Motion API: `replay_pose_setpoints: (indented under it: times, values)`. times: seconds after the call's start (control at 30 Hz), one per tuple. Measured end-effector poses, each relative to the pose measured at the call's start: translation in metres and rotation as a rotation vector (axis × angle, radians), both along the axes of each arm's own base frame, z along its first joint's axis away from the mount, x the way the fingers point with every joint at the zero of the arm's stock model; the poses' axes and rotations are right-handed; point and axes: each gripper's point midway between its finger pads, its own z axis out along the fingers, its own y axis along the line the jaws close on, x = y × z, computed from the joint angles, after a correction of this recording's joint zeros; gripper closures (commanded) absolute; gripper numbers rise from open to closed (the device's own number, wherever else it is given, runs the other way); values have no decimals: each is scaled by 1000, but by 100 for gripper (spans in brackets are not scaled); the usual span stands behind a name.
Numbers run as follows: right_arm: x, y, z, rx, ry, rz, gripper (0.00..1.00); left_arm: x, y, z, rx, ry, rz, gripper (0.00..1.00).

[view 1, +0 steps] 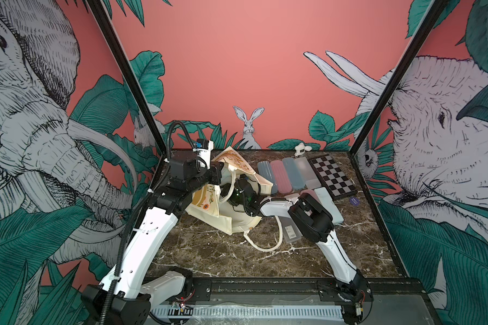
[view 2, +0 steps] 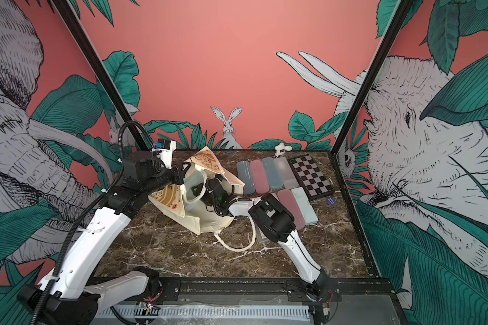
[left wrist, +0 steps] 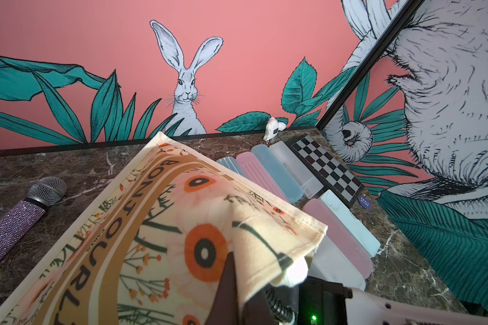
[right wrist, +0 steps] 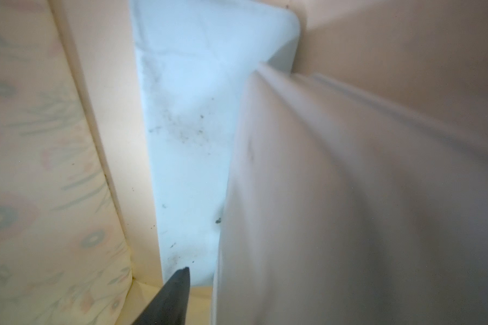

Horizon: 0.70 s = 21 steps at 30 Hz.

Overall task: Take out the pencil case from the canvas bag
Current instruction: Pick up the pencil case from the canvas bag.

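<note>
While left fingers (left wrist: 226,289) clench the canvas bag (left wrist: 152,225) (right fingers (right wrist: 172,295): can't tell), the pencil case (right wrist: 186,140) looks light, stiff, slick; I'd pinch across its width.

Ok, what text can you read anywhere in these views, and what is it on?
"BONJOUR", then "L" before the picture's edge cuts it off: dark letters on the canvas bag.
"SMALL BLIND": on the round blue disc beside the checkered board.
Small word beside the bag's big letters: too small to read.
Label on the grey case: too small to read.
</note>
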Motion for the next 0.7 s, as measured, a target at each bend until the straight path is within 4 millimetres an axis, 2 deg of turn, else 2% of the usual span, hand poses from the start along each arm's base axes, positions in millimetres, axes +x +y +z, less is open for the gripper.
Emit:
replay_pose_setpoints:
  times: [0.17,0.47,0.7]
  values:
    - [-2,-7,-1,-6,-17,-3,62,-3,5,4,31,-23,11,100]
    - [-16,-30,28,-42,-92,-1,66,-7,14,18,84,-86,40,100]
    - [-23,-47,51,-111,-165,8,67,-6,17,19,111,-101,50,100]
